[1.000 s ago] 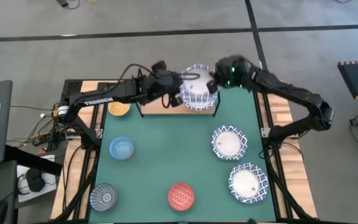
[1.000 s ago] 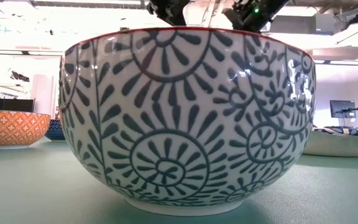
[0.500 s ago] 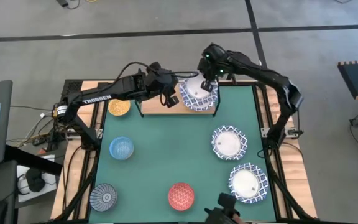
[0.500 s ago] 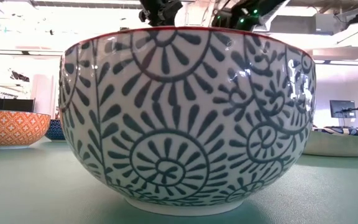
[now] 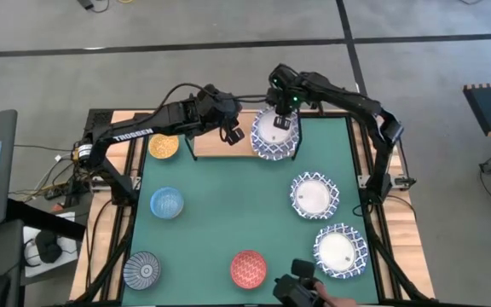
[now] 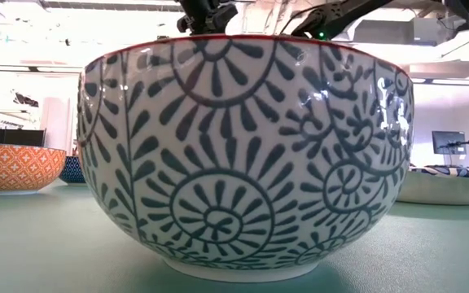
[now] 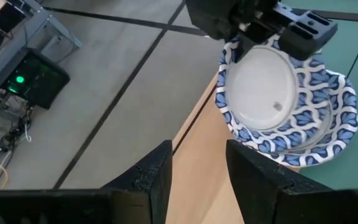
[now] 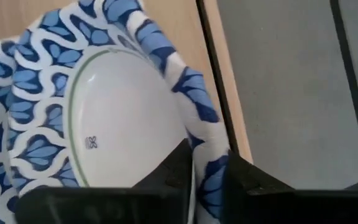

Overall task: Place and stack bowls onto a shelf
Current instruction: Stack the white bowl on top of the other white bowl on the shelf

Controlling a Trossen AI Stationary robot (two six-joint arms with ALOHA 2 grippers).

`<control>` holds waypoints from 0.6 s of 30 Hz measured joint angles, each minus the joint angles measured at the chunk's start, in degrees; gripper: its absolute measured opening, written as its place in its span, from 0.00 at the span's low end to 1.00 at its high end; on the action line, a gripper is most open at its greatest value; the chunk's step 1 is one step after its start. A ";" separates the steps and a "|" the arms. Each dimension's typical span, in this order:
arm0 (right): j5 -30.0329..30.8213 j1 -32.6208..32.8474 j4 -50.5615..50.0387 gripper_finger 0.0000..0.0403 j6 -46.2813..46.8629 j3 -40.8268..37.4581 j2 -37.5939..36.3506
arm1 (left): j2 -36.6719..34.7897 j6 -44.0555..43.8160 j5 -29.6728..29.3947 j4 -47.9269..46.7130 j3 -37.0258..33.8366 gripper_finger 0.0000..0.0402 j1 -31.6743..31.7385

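Glossy glazed bowl (image 8: 104, 124); matt wooden shelf (image 7: 210, 180).

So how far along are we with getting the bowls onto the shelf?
Early. One wide white bowl is at the right end of the shelf, its rim pinched by the right end effector; a second rim seems nested under it. The left end effector hovers open beside it. On the green mat: two wide bowls; red, light blue, patterned. The yellow bowl sits on it too.
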 joint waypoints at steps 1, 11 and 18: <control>-0.02 -0.10 0.72 0.23 0.58 0.02 -0.17 | 0.00 0.08 0.00 0.12 0.00 0.34 0.00; -9.79 -5.62 -0.66 0.24 4.60 5.36 -1.38 | 0.00 2.37 0.51 1.76 0.00 0.34 1.83; -21.20 -6.86 -2.35 0.17 5.26 6.03 -1.40 | 0.00 -0.03 4.22 1.10 0.00 0.34 2.16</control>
